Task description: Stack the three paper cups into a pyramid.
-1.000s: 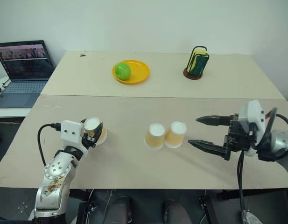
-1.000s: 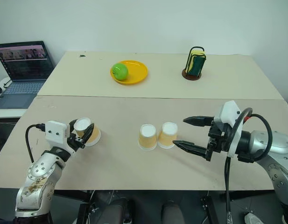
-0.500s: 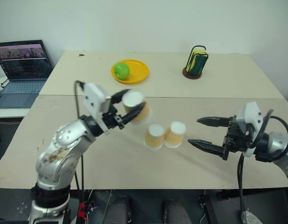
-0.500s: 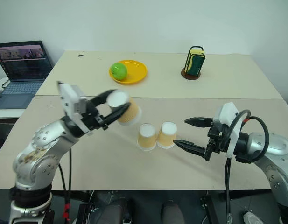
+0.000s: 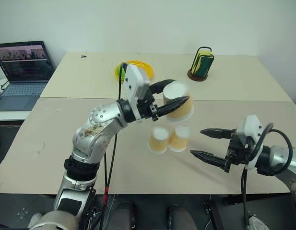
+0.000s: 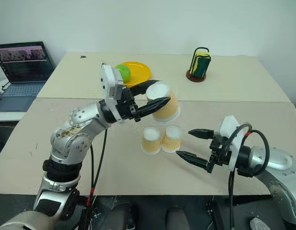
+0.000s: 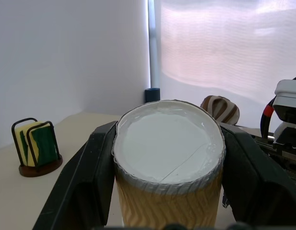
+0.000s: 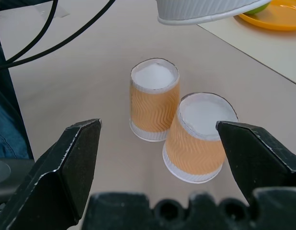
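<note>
Left gripper [image 5: 172, 97] clamped on one tan-orange tapered paper cup [image 5: 178, 102], held inverted above two matching base cups [image 5: 170, 138], ready for capping. Right gripper [image 5: 207, 143] spread wide, empty, beside the pair.

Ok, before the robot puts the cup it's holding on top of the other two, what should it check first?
1. Third cup gripped by the left gripper, a finger on each side: ok.
2. Held cup upside down like the base cups, closed white end up: ok.
3. Two base cups standing upside down on the table: ok, though the one nearer the right gripper seems to lean a little.
4. Base cups close enough together to carry a cup: ok, they look like they touch.
5. Held cup centred over the two: cannot tell, it hangs above and a bit behind them.
6. Right gripper open and clear of the base cups: ok.
</note>
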